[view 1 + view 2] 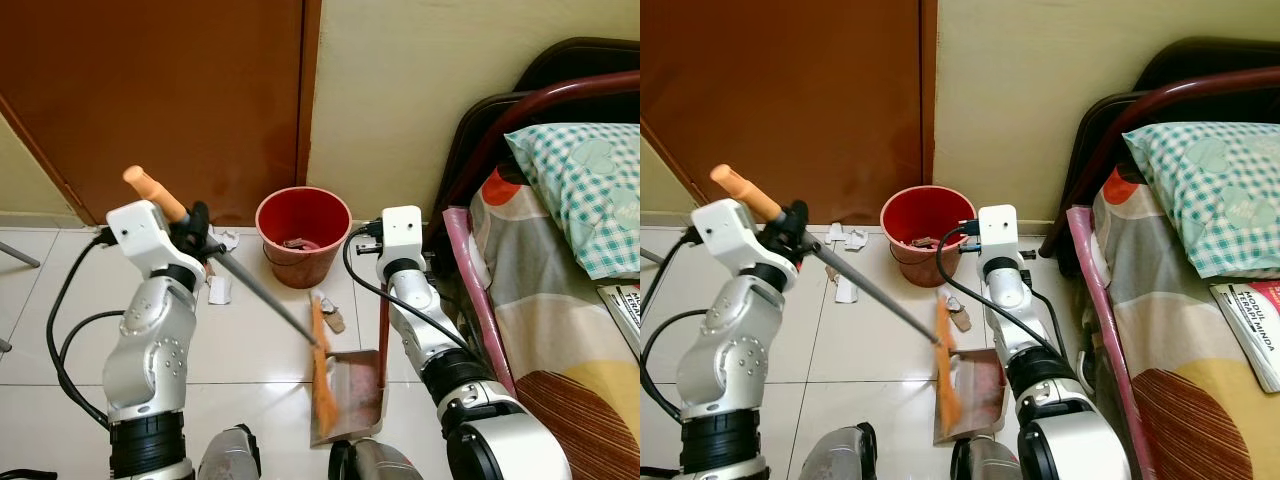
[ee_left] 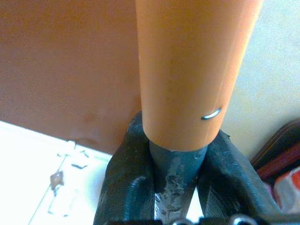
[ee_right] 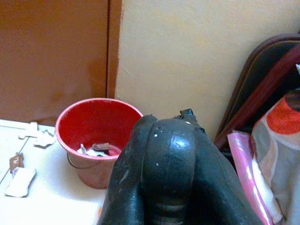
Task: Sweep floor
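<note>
My left gripper [image 1: 193, 231] is shut on the broom just below its orange grip [image 2: 192, 70]. The grey shaft [image 1: 262, 294] slants down to the orange brush head [image 1: 322, 372], which rests at the mouth of the brown dustpan [image 1: 352, 398] on the white tiles. From the pan's back edge a thin handle [image 1: 382, 325] rises to my right gripper [image 1: 368, 238], which is shut on it with fingers [image 3: 171, 154] pressed together. A red bucket [image 1: 303, 235] with some scraps inside stands just beyond the pan. Paper scraps [image 1: 220, 290] lie left of the bucket, and one scrap [image 1: 332, 318] lies beside the brush.
A brown door [image 1: 150, 90] and a cream wall [image 1: 400, 90] close off the far side. A bed [image 1: 560, 290] with a dark red frame runs along the right, with a checked pillow [image 1: 590, 190] and a book [image 1: 625, 305] on it. More scraps [image 1: 845, 236] lie by the door.
</note>
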### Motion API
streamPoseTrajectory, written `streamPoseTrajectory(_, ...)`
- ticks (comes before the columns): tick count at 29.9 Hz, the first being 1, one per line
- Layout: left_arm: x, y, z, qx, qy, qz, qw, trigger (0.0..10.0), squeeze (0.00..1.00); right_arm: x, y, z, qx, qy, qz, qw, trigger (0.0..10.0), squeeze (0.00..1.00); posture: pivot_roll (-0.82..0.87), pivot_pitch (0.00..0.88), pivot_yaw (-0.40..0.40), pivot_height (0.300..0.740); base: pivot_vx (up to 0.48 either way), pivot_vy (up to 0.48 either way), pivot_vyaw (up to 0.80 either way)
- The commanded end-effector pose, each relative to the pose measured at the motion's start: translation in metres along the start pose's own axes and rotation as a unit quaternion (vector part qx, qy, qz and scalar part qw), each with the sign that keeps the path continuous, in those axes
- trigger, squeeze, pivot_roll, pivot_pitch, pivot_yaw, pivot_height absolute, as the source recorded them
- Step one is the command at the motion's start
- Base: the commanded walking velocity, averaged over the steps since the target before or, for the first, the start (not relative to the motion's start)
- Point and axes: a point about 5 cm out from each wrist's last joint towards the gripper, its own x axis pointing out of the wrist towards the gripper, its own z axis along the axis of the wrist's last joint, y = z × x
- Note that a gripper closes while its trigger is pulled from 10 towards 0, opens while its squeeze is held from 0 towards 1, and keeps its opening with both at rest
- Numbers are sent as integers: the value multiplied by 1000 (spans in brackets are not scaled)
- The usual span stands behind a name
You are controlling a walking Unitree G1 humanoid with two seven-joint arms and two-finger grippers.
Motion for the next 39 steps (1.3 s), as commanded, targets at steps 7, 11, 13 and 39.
streamPoseTrajectory(7,-3,1,11,-39,-25,-13,999,10000,0,-6,-13,-13,0,10,-2,1000,10000,0,90,128,-66,740,0,0,0)
streamPoseTrajectory(11,-7,8,12,-16,-23,-17,999,10000,0,-8,-19,-17,-9,11,-4,1000,10000,0,89,130,-66,740,0,0,0)
streamPoseTrajectory(13,-11,12,13,1,-17,-24,1000,10000,0,-10,-26,-18,-15,8,-7,1000,10000,0,89,135,-66,740,0,0,0)
streamPoseTrajectory(39,-33,-10,-15,74,92,-190,975,10000,0,-22,-50,-18,-51,-19,-19,998,10000,0,67,132,-56,740,0,0,0)
